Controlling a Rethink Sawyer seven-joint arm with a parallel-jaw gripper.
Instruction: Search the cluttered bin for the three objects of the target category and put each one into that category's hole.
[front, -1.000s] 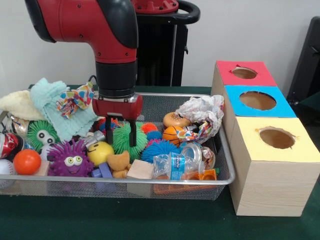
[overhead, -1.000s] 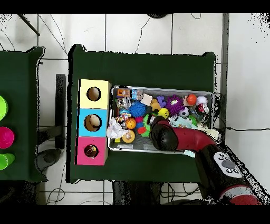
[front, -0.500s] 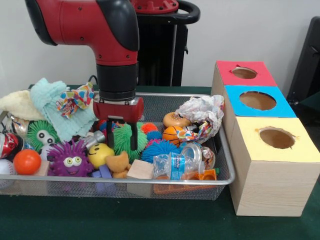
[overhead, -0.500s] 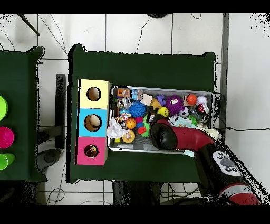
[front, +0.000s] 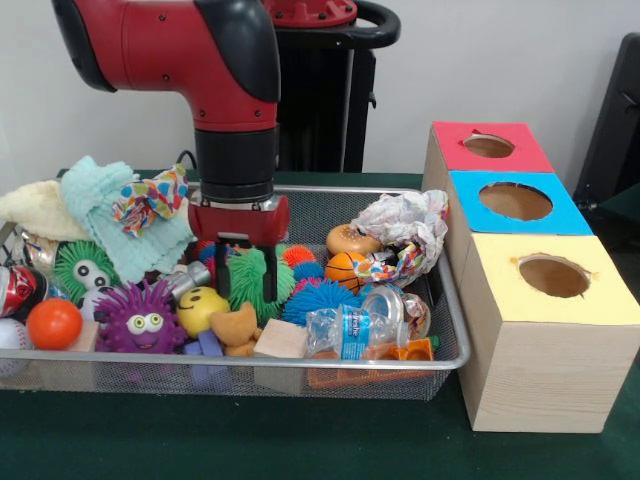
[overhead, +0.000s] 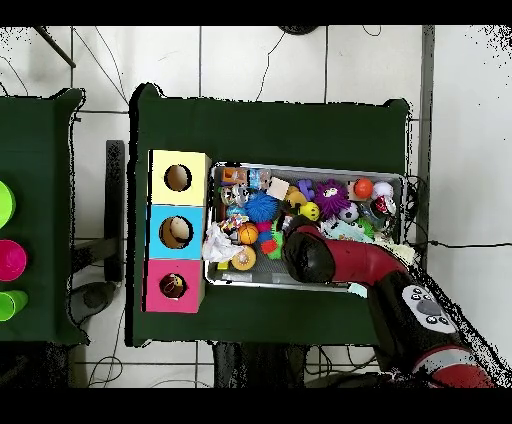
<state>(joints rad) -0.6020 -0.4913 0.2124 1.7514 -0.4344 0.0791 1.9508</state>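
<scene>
My gripper (front: 246, 288) is open, its two black fingers reaching down on either side of a green spiky ball (front: 250, 272) in the middle of the wire mesh bin (front: 300, 362). A blue spiky ball (front: 320, 297) lies just right of it, and a purple spiky ball with eyes (front: 142, 318) and a green one with eyes (front: 85, 268) sit to the left. Three hole boxes stand right of the bin: red (front: 488, 146), blue (front: 515, 201) and yellow (front: 553, 276). In the overhead view the arm (overhead: 315, 255) hides the gripper.
The bin also holds a yellow smiley ball (front: 200, 305), an orange ball (front: 53, 323), a small basketball (front: 345, 268), a plastic bottle (front: 350, 330), crumpled paper (front: 405, 230), a wooden block (front: 280, 340) and a teal towel (front: 100, 205).
The gripper has moved a little at the same height, and its fingers still reach down around the green spiky ball. The yellow smiley ball has turned a little.
</scene>
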